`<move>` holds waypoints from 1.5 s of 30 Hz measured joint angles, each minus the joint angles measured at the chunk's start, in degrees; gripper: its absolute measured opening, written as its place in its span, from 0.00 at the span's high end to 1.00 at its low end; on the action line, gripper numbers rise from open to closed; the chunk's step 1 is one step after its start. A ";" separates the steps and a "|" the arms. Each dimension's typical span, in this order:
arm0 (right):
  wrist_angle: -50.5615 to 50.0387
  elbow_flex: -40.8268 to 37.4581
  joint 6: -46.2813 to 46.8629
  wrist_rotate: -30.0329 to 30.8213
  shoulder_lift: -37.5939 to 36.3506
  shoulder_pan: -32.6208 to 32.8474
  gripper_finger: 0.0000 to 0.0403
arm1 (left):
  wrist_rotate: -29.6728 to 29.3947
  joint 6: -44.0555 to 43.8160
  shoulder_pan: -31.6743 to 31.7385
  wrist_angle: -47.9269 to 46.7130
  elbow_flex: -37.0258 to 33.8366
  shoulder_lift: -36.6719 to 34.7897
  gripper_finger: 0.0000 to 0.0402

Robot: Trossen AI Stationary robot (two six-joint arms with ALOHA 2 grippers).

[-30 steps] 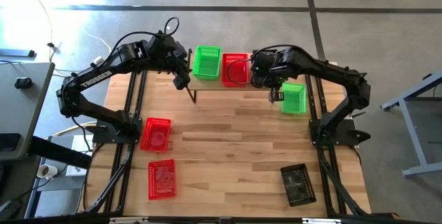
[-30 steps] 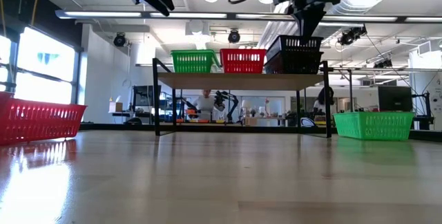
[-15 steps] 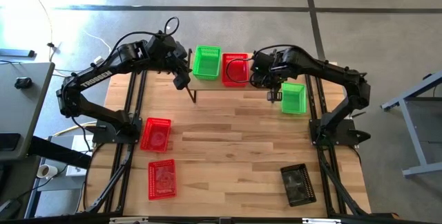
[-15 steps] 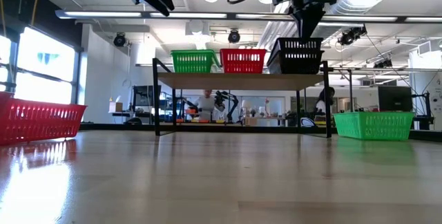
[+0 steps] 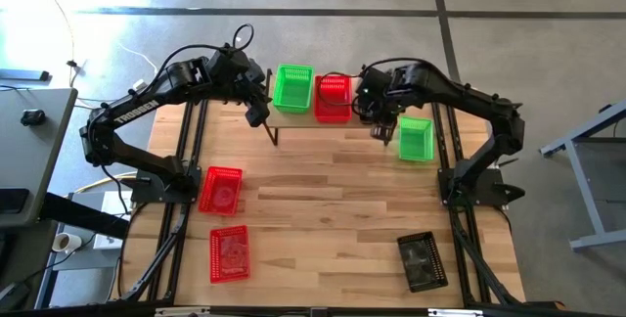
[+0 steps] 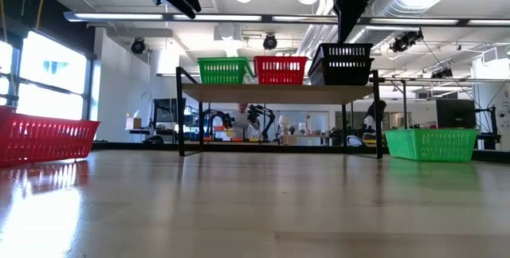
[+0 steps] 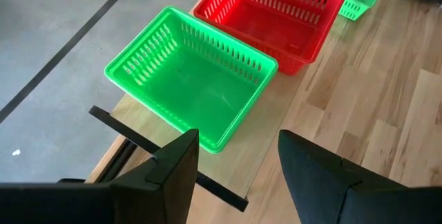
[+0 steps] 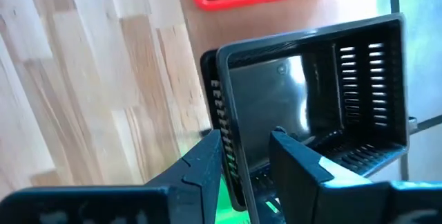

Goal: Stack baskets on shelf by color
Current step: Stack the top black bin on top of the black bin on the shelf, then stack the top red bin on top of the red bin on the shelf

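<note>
The shelf (image 6: 279, 92) sits at the far end of the table (image 5: 323, 200), and some baskets here are placed off it. On its top, seen from the low camera, stand a green basket (image 6: 223, 70), a red basket (image 6: 280, 69) just beside it, and a black basket (image 6: 344, 63) at the right end.

The right gripper (image 8: 245, 156) hangs directly over the black basket's near wall. Its fingers (image 8: 293, 165) straddle that wall with a gap on each side, so the jaws look released, not clamping.

The left gripper (image 7: 235, 162) hovers above the shelf's left end, near the green basket, jaws spread wide and holding nothing.

Off the shelf: a second green basket (image 5: 416, 139) rests on the table just beside the shelf's right end. Two red baskets (image 5: 221, 189) (image 5: 230, 253) lie well away from the shelf, toward the table's front left. Another black basket (image 5: 423, 260) lies at the front right, also well apart from the shelf.

Behind the shelf, the low view shows a person (image 6: 236, 119) far back in the room.
</note>
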 joint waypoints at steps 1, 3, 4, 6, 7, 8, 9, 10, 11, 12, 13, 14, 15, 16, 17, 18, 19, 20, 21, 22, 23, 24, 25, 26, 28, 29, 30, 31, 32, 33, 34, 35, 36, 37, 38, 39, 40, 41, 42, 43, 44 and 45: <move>0.05 0.71 0.86 -0.01 0.01 0.00 0.73 | 0.00 0.00 0.00 0.00 0.00 0.00 0.53; 0.06 1.92 2.13 0.28 0.00 0.00 0.73 | 0.00 0.21 0.00 0.00 0.00 0.00 0.53; 0.08 2.31 2.54 0.50 0.00 0.00 0.73 | 0.00 0.59 0.00 -0.01 0.00 0.00 0.53; 0.11 2.49 2.59 0.88 0.00 -0.42 0.73 | 0.02 1.32 0.00 -0.02 0.00 0.00 0.53; 0.10 2.37 2.59 0.80 0.00 -0.70 0.73 | 0.02 1.51 0.00 -0.02 0.00 0.00 0.53; 0.12 2.06 2.67 0.41 0.00 -0.94 0.73 | 0.04 1.51 0.00 -0.02 0.00 0.00 0.53; 0.01 1.73 2.92 0.15 0.02 -1.21 0.73 | 0.05 1.51 0.00 -0.02 0.00 0.00 0.53; 0.02 1.44 3.49 0.36 0.20 -1.35 0.73 | 0.15 1.51 0.00 -0.02 0.00 0.00 0.53; 0.18 1.04 3.82 0.71 0.30 -1.54 0.73 | 0.15 1.51 0.00 -0.02 0.00 0.00 0.53; 0.07 0.57 4.05 1.28 0.40 -1.80 0.73 | 0.15 1.51 0.00 -0.02 0.00 0.00 0.53; 0.17 0.04 4.16 1.40 0.42 -1.98 0.73 | 0.15 1.51 0.00 -0.02 0.00 0.00 0.53; 0.40 -0.45 4.18 1.27 0.42 -2.05 0.73 | 0.15 1.51 0.00 -0.02 0.00 0.00 0.53; 0.61 -0.93 4.21 1.15 0.42 -2.20 0.73 | 0.15 1.52 0.00 -0.02 0.00 0.00 0.53; 0.63 -1.45 4.24 0.91 0.42 -2.27 0.73 | 0.15 1.51 0.00 -0.02 0.00 -0.01 0.53; 0.61 -1.85 4.61 0.77 0.42 -2.27 0.73 | 0.15 1.53 0.00 -0.02 0.00 -0.02 0.53; 0.48 -1.99 5.01 0.72 0.42 -2.27 0.73 | 0.15 1.51 0.00 -0.02 0.00 -0.02 0.53; 0.61 -2.01 5.13 0.72 0.42 -2.27 0.73 | 0.15 1.51 0.00 -0.02 0.00 -0.02 0.53; 1.03 -2.01 5.27 0.72 0.40 -2.27 0.73 | 0.15 1.51 0.00 -0.02 0.00 -0.02 0.53; 1.73 -2.01 5.28 0.72 0.41 -2.27 0.73 | 0.15 1.53 0.00 -0.02 0.00 -0.02 0.53; 2.43 -2.01 5.28 0.72 0.40 -2.27 0.73 | 0.15 1.53 0.00 -0.02 0.00 -0.02 0.53; 2.77 -2.01 5.25 0.75 0.39 -2.27 0.73 | 0.15 1.53 0.00 -0.02 0.00 -0.02 0.53; 2.85 -1.99 5.28 1.00 0.39 -2.27 0.73 | 0.15 1.53 0.00 -0.02 0.00 -0.02 0.53; 2.73 -1.83 5.38 1.62 0.39 -2.27 0.73 | 0.15 1.53 -0.01 -0.03 0.00 -0.02 0.53; 2.65 -1.52 5.75 2.32 0.39 -2.27 0.73 | 0.17 1.51 0.00 -0.08 0.00 -0.02 0.53; 2.56 -0.52 7.19 3.48 0.39 -2.27 0.73 | 0.45 1.49 0.00 -0.86 0.00 -0.02 0.53; 2.39 0.19 8.20 3.59 0.39 -2.26 0.73 | 0.91 1.49 -0.01 -1.85 0.00 -0.02 0.53; 2.19 0.91 9.30 3.41 0.39 -2.25 0.73 | 1.53 1.51 -0.02 -3.16 0.00 -0.02 0.53; 2.23 1.58 10.44 3.03 0.36 -2.25 0.73 | 2.39 1.51 -0.02 -4.70 0.00 -0.02 0.53; 2.51 2.13 11.56 2.62 0.30 -2.23 0.73 | 3.45 1.51 -0.02 -6.52 0.00 -0.02 0.53; 2.78 2.57 12.62 2.34 0.28 -2.07 0.73 | 4.30 1.51 -0.02 -8.13 0.00 -0.02 0.53; 2.92 2.86 13.36 2.26 0.28 -1.84 0.73 | 5.00 1.51 -0.20 -9.33 -0.14 -0.05 0.53; 2.90 3.03 14.16 2.45 0.28 -1.53 0.73 | 5.70 1.51 -0.70 -10.07 -0.54 -0.12 0.53; 2.94 3.15 14.72 2.99 0.28 -1.11 0.73 | 6.51 1.51 -1.37 -10.64 -1.16 -0.21 0.53; 2.94 3.19 15.22 3.53 0.28 -0.70 0.73 | 7.34 1.51 -2.14 -11.00 -1.98 -0.37 0.53; 2.86 3.19 15.62 4.17 0.28 -0.33 0.73 | 7.92 1.52 -2.88 -11.25 -2.84 -0.59 0.53; 2.69 3.19 16.16 4.99 0.28 0.09 0.73 | 8.12 1.52 -3.79 -11.78 -3.57 -0.90 0.53; 2.47 3.19 16.74 5.73 0.28 0.50 0.73 | 8.17 1.51 -4.88 -12.54 -4.16 -1.26 0.53; 2.22 3.19 17.26 6.41 0.28 0.86 0.73 | 8.24 1.52 -6.13 -13.19 -4.77 -1.49 0.53; 2.01 3.19 17.72 6.83 0.28 1.15 0.73 | 8.23 1.50 -7.36 -13.61 -5.52 -1.67 0.53; 1.91 3.19 18.16 7.30 0.28 1.45 0.73 | 8.19 1.49 -8.60 -13.93 -6.41 -1.81 0.53; 1.85 3.19 18.72 7.77 0.28 1.72 0.73 | 8.15 1.50 -9.82 -14.17 -7.25 -1.98 0.53; 1.72 3.19 19.05 7.93 0.28 1.94 0.73 | 8.11 1.48 -11.09 -14.25 -7.95 -2.21 0.53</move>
